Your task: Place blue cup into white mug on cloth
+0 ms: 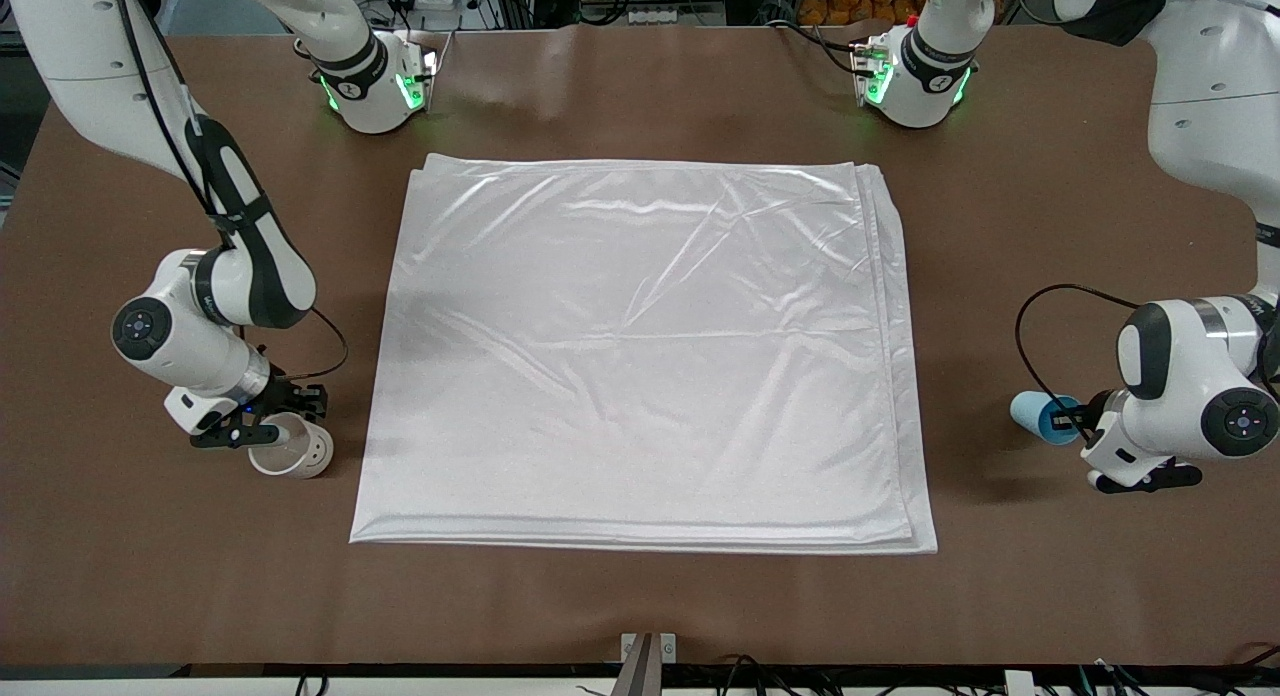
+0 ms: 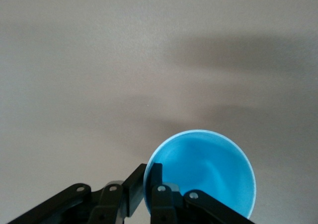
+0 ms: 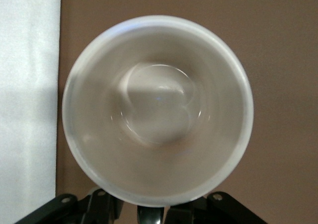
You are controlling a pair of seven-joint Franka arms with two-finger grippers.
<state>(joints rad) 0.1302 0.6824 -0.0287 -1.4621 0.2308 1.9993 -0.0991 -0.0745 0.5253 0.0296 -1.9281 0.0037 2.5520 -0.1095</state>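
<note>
Gripping the rim of the small light-blue tapered cup (image 1: 1040, 417), the left claw (image 1: 1085, 431) holds it tilted above the brown worktop (image 1: 640, 596) at its own end, clear of the shiny white folded cloth (image 1: 640, 356). The right claw (image 1: 262, 431) clamps the off-white dotted ceramic mug (image 1: 292, 448) beside the cloth; only the right wrist view shows the mug's bare inside (image 3: 158, 110)

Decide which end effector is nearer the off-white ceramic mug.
Right. The right end effector is at the off-white ceramic mug; the left end effector is at the table's opposite end.
</note>
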